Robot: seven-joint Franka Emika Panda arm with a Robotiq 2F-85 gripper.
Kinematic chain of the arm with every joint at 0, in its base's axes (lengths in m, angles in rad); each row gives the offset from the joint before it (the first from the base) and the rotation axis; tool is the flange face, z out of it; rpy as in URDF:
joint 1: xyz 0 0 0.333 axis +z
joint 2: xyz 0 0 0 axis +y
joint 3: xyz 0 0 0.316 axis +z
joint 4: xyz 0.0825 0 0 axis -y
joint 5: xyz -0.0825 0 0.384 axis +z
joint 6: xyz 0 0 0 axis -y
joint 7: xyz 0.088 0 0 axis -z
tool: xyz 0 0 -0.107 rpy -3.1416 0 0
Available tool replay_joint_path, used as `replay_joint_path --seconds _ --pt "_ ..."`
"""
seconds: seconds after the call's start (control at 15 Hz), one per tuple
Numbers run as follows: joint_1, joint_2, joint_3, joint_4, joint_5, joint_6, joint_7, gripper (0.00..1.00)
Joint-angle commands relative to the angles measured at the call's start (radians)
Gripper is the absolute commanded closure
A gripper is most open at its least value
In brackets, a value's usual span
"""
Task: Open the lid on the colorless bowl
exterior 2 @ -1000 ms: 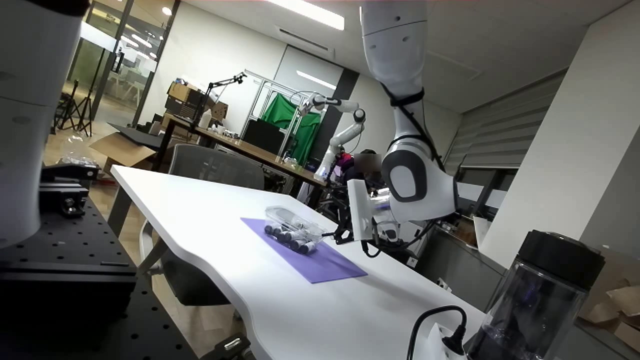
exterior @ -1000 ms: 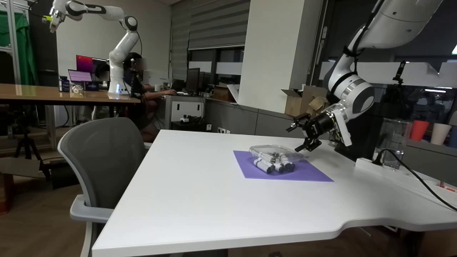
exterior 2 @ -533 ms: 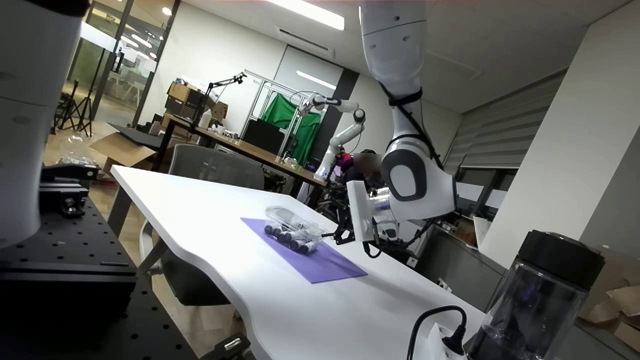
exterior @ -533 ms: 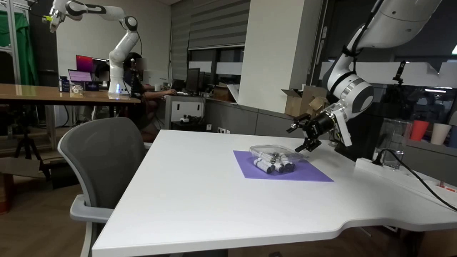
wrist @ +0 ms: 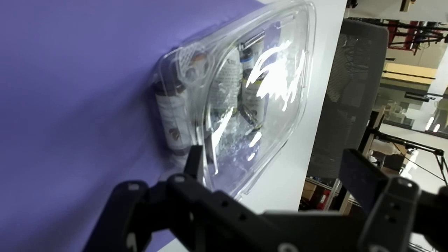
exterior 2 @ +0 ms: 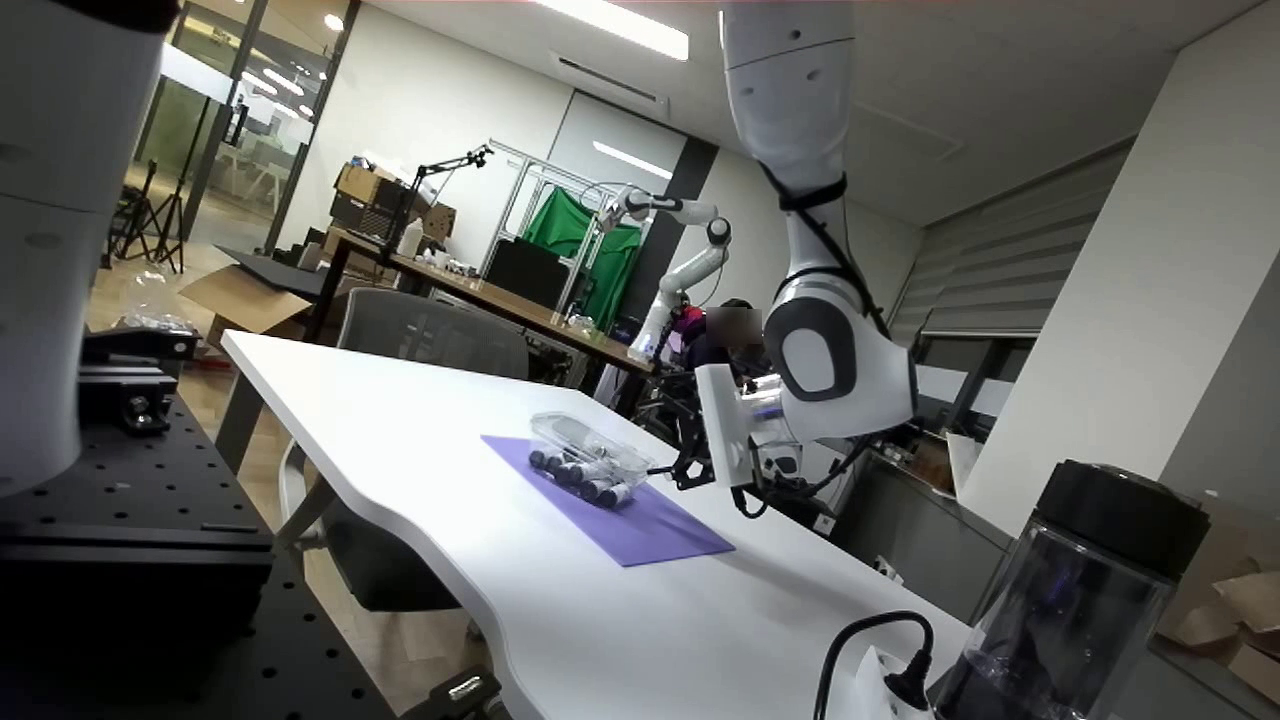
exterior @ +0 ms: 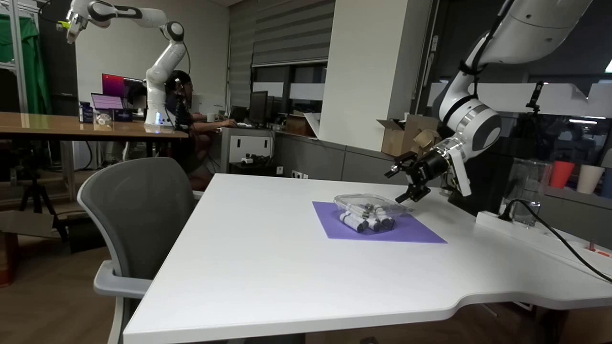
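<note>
The lid (wrist: 273, 117) we saw was clear, glossy and round-cornered, streaked with glare, sitting over the see-through bowl (exterior: 369, 231) of bottles (wrist: 174, 120) on the purple mat (wrist: 70, 87). In the wrist view its long axis slanted from upper right to lower left. Our pincer (exterior: 393, 188) stood spread wide beside its edge; contact, we couldn't tell.

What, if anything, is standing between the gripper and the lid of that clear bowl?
Nothing visible: the open gripper is right beside the lid, one finger close to it. Whether they touch, I can't tell.
</note>
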Motion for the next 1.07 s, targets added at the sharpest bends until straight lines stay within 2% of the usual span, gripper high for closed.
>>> replay_joint_path --seconds 0.0,1.0 --pt "-0.004 -0.018 0.0 0.002 -0.009 0.01 -0.015 0.0" --pt "0.002 -0.012 0.0 -0.002 -0.014 0.025 -0.029 0.0"
